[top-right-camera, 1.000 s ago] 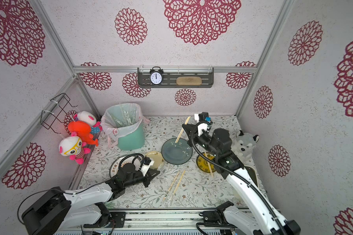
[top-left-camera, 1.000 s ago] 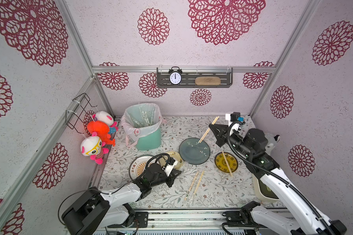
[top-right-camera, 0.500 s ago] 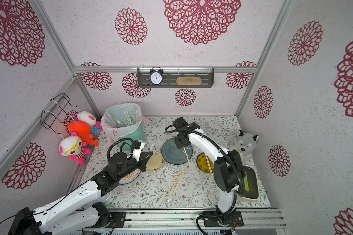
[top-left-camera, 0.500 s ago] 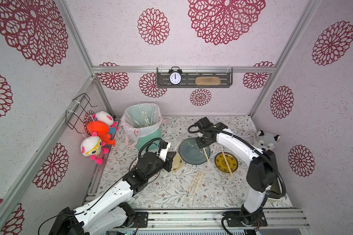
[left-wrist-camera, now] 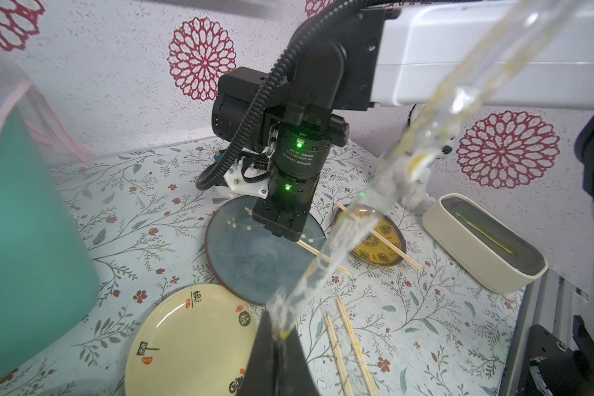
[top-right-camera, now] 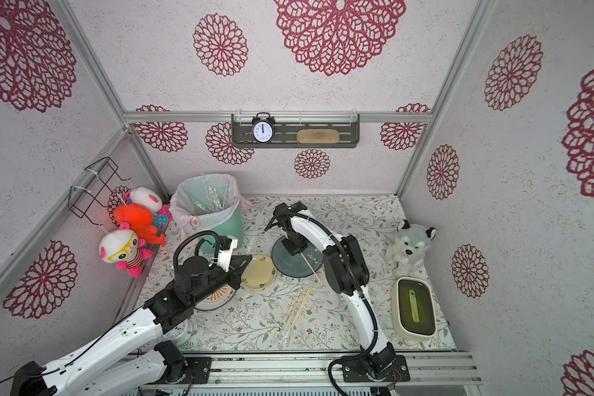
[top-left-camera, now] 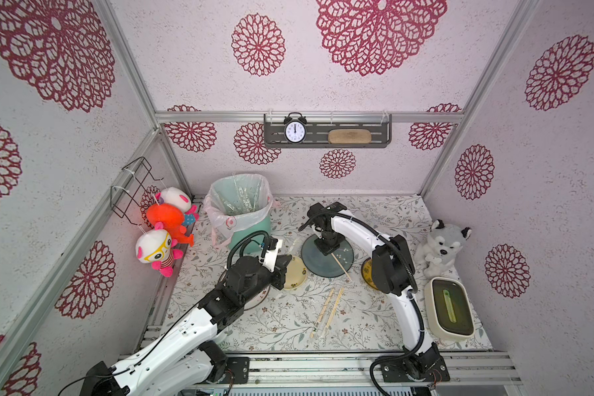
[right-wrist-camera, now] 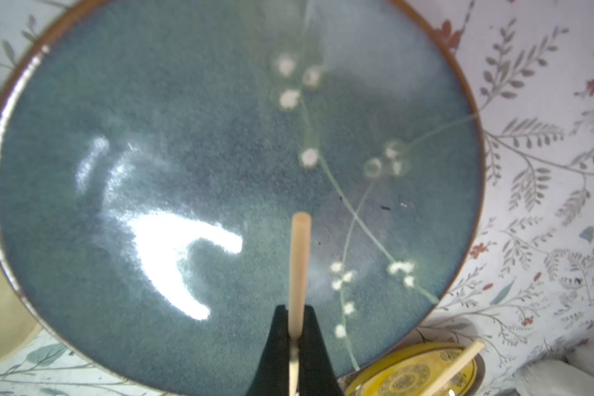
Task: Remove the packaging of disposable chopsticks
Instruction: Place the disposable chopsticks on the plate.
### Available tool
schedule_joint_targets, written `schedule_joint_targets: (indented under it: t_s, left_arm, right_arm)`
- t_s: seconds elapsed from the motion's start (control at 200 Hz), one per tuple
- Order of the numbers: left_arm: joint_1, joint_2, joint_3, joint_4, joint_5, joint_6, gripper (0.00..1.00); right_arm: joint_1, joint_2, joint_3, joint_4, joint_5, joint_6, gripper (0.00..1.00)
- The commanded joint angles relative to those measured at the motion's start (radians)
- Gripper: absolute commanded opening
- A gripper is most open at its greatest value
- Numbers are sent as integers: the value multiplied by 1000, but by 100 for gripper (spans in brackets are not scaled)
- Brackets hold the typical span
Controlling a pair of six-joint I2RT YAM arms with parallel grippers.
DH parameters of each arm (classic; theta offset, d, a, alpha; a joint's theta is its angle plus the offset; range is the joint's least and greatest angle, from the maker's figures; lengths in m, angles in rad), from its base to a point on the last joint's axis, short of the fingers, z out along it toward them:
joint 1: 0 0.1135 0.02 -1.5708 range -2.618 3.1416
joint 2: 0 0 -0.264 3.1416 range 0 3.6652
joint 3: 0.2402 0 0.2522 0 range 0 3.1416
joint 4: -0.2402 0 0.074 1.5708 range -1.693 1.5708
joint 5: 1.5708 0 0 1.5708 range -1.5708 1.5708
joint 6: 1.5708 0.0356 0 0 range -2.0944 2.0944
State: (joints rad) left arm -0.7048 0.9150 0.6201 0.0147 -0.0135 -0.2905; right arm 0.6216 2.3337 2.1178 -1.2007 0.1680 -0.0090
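Moved: right gripper (right-wrist-camera: pixel 297 319) has come down onto the blue plate (top-left-camera: pixel 314 262), frame centre; left gripper (left-wrist-camera: pixel 276 325) has swung toward the bin (top-left-camera: pixel 263 224), upper left.
Right gripper: clamped on chopsticks (right-wrist-camera: pixel 299 260), low over the plate.
Left gripper: pinched tight on an empty sleeve (left-wrist-camera: pixel 374 192).
Remaining: two wrapped pairs (top-left-camera: pixel 328 313), lower centre.
Risk: the chopsticks overhang the rim and may tip off on release; the limp sleeve could miss the bin.

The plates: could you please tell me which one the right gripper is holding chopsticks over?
The dark blue-grey plate with white blossoms, between the cream plate and the small yellow plate, which bears chopsticks.
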Motion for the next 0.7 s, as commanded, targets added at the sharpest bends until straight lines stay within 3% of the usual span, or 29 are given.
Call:
schedule_joint_targets:
  t_s: [0.0, 0.395, 0.696]
  left_arm:
    - [10, 2, 13, -18, -5, -6, 0]
    - [11, 35, 12, 1, 36, 1, 0]
    - [11, 35, 9, -2, 32, 10, 0]
  right_arm:
    - [-5, 43, 95, -134, -21, -46, 0]
    - [-26, 114, 149, -140, -66, -70, 0]
    - [-31, 131, 162, -140, -79, -77, 11]
